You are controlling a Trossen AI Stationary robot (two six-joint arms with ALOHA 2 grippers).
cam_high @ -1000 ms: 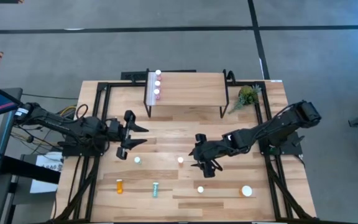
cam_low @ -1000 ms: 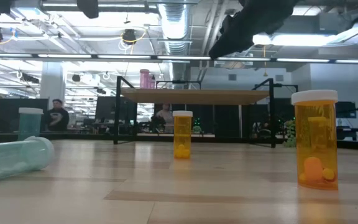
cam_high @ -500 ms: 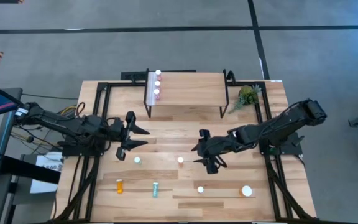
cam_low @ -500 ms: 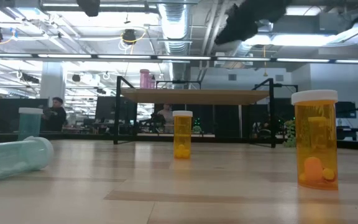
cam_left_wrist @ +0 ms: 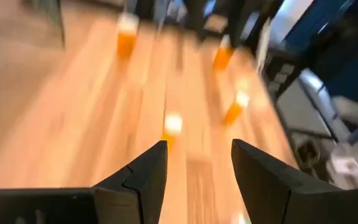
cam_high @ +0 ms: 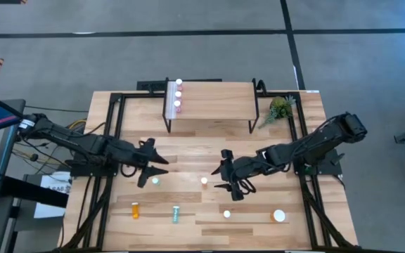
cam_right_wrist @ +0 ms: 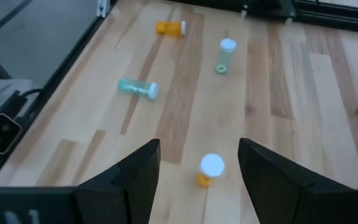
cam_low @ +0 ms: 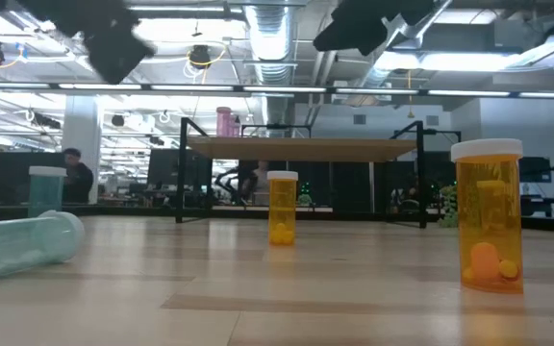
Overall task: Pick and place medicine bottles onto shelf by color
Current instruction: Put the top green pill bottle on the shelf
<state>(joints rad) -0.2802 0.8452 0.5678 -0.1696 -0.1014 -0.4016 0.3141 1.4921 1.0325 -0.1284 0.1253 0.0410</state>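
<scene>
Left gripper (cam_high: 148,163) has swung down toward the teal bottle (cam_high: 156,181); right gripper (cam_high: 228,178) has barely moved. Both have fingers apart, nothing held. Pink bottles (cam_high: 178,94) sit on the shelf (cam_high: 216,105). The bottles look light, stiff, slick and tippy, so grip mid-body. Open tabletop around both.
</scene>
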